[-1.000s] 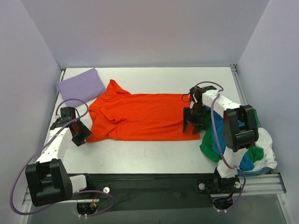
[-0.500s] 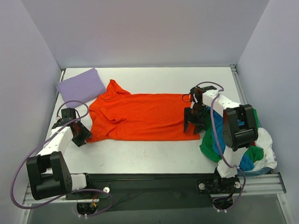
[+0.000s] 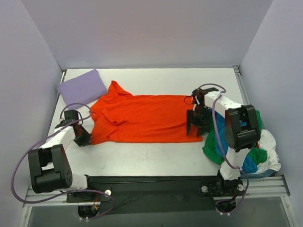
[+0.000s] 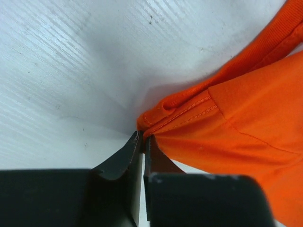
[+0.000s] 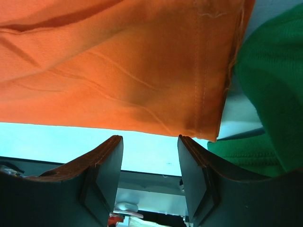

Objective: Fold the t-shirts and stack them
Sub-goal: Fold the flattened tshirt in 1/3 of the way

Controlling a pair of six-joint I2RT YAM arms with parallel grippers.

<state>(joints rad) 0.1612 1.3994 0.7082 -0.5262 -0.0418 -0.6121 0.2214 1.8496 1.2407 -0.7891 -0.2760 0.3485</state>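
The orange-red t-shirt [image 3: 141, 119] lies spread flat on the table [image 3: 143, 156], collar end to the left. At its near-left corner the left gripper [image 4: 143, 141] pinches a stitched hem edge, its jaws pressed almost together. Over its near-right hem corner the right gripper [image 5: 150, 142] hangs with its jaws spread, holding nothing. A folded lavender t-shirt [image 3: 82, 86] lies just beyond the shirt's far-left corner. Right of its hem, the green t-shirt [image 3: 211, 145], blue t-shirt [image 3: 221, 125] and white t-shirt [image 3: 270, 145] sit heaped together.
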